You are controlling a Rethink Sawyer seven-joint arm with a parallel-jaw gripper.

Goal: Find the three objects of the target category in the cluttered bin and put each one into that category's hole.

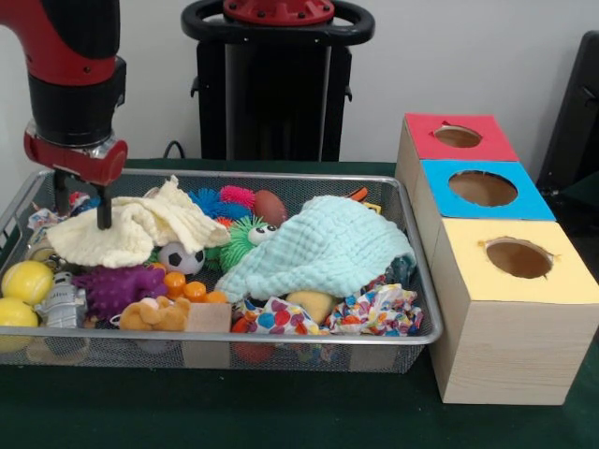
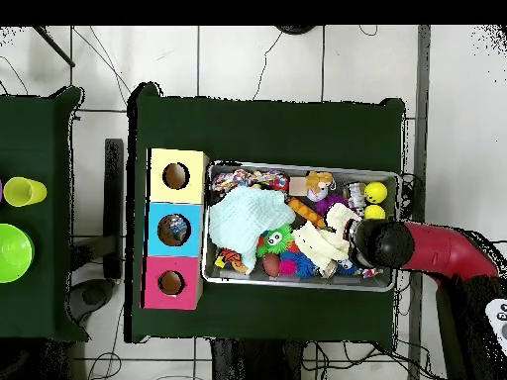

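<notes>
My gripper (image 1: 82,201) is down in the bin (image 1: 412,339), at the cream cloth (image 1: 140,230).

The floor (image 2: 297,59) is of pale tiles with cables, and behind my arm (image 1: 75,75) is a light wall. The table (image 1: 281,412) has a dark green cover; a second green table (image 2: 40,129) stands beside it with a green bowl (image 2: 12,252) and a yellow cup (image 2: 24,191). Next to the bin stand three boxes with holes: red (image 1: 459,137), blue (image 1: 483,189), yellow (image 1: 518,258). In the bin a mint cloth (image 1: 323,245) covers the side by the boxes, with small toys and yellow balls (image 1: 26,281) around. My two fingers stand wide apart over the cream cloth's edge; I cannot tell if they pinch it. Which toys belong to the category, I cannot tell.
</notes>
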